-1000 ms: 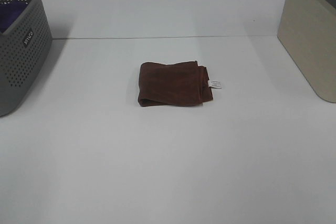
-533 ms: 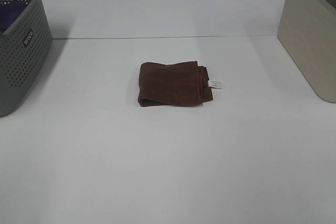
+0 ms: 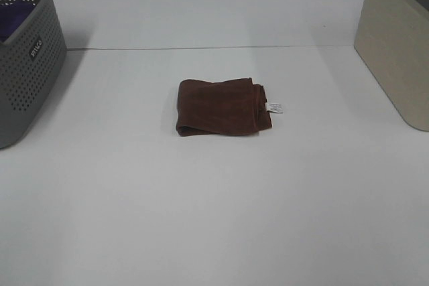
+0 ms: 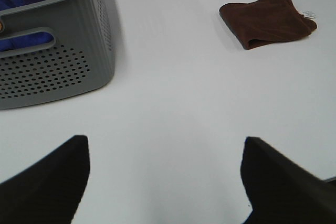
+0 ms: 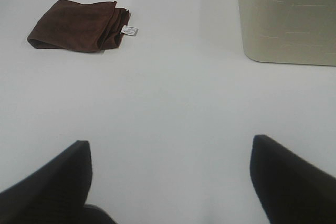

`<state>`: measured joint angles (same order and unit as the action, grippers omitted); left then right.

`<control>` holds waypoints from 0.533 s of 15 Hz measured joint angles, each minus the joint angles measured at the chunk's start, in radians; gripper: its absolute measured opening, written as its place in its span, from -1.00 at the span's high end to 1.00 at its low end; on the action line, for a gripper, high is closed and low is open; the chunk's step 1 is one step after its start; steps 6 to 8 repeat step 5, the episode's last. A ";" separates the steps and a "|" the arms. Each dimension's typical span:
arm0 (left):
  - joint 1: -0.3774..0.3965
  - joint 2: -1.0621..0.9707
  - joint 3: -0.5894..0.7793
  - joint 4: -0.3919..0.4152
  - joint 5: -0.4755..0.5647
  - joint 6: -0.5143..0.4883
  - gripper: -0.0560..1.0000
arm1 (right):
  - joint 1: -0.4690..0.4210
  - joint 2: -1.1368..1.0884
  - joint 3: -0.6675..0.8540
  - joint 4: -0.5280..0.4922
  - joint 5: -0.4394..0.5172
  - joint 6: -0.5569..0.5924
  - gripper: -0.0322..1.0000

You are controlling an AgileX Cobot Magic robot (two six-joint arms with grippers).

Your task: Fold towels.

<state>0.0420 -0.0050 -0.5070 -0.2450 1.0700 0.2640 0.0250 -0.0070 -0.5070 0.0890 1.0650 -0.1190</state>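
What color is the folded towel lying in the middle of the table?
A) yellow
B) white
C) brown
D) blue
C: the folded towel on the white table is dark brown, with a small white tag at one edge.

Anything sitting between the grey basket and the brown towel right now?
Nothing: in the exterior high view only bare white table lies between the grey basket and the folded brown towel. The left wrist view shows the same.

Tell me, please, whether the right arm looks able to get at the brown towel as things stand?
Probably yes: the right gripper is open, and only bare table lies between it and the brown towel.
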 joint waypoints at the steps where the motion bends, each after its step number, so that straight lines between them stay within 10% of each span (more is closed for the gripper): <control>1: 0.000 0.000 0.000 0.000 0.000 0.000 -0.54 | 0.000 0.000 0.000 0.000 0.000 0.000 -0.58; 8: 0.000 0.000 0.000 0.000 0.000 0.000 -0.54 | 0.000 0.000 0.000 0.000 0.000 0.000 -0.58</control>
